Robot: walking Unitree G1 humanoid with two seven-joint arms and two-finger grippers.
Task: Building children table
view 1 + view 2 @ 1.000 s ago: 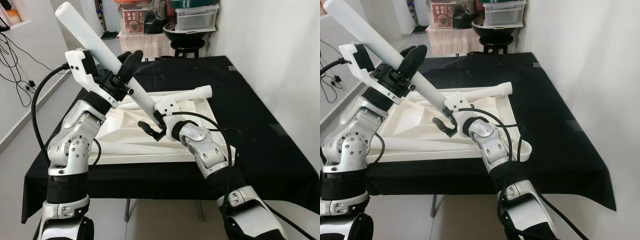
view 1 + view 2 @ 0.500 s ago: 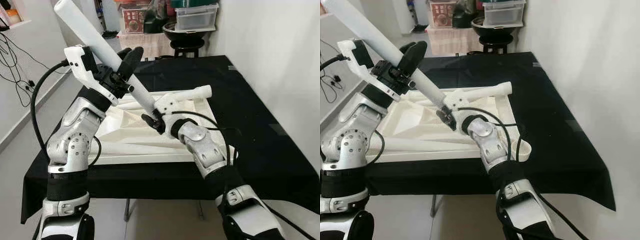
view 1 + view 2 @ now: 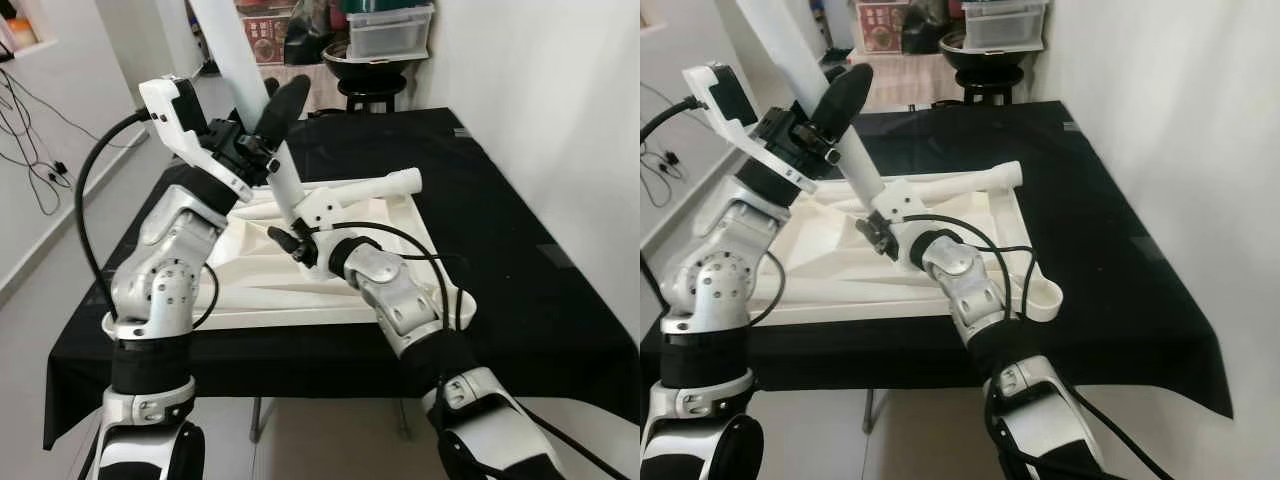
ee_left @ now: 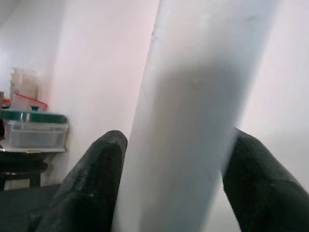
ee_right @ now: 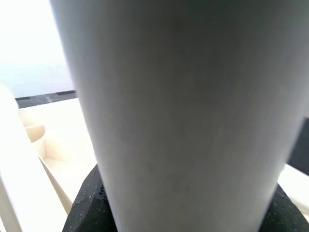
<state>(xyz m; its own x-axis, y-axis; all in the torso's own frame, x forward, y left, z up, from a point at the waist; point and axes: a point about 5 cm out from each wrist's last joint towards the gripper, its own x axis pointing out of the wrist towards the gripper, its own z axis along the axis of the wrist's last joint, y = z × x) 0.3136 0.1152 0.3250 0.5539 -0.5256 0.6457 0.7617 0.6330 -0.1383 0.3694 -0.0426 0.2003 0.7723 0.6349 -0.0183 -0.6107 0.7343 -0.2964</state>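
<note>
Left eye view sets the key relation plainly: the leg point(image 3: 240, 75) is a long white tube whose axis runs from about 11 o'clock at its raised end down to 5 o'clock, where its lower end comes down over the upturned tabletop point(image 3: 250, 290). Both grippers are on it. The left gripper point(image 3: 262, 125) clamps the tube around mid-length, one black finger on each side of it as the left wrist view shows, while the right gripper point(image 3: 290, 240) closes around the lower end, just above the tabletop. The right arm is therefore the nearer one to the joint, and my guess is it steers the tip while the left sets the tilt. The leg looks smooth, matte and plain white, tapering slightly downward. A second leg point(image 3: 365, 188) lies flat along the tabletop's far edge, pointing to 3 o'clock. All rests on a black table point(image 3: 520, 250).
</note>
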